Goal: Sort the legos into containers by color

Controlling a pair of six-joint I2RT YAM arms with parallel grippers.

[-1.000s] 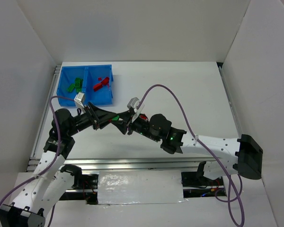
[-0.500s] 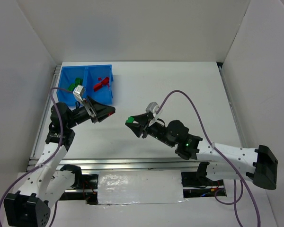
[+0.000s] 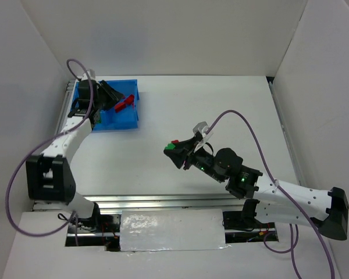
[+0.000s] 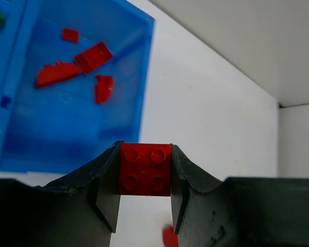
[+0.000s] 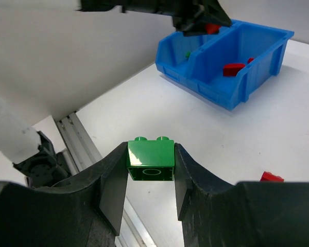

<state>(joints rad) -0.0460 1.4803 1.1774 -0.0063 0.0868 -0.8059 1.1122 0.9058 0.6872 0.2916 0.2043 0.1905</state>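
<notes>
Legos (image 4: 92, 55): sorted reds lie in the right compartment of the bin (image 3: 119, 123), at the far-left corner of the bench (image 3: 221, 104).
Left gripper (image 4: 144, 150): clamped on a red brick (image 4: 144, 177) beside that compartment, probably to drop it there.
Right gripper (image 5: 150, 146): pinching a green brick (image 5: 150, 162) mid-bench, well clear of the bin.

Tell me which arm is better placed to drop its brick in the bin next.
Left, likely. The left gripper, shut on a red brick, is right at the blue bin, beside the red pieces; the right gripper holds its green brick well apart from the bin.
</notes>
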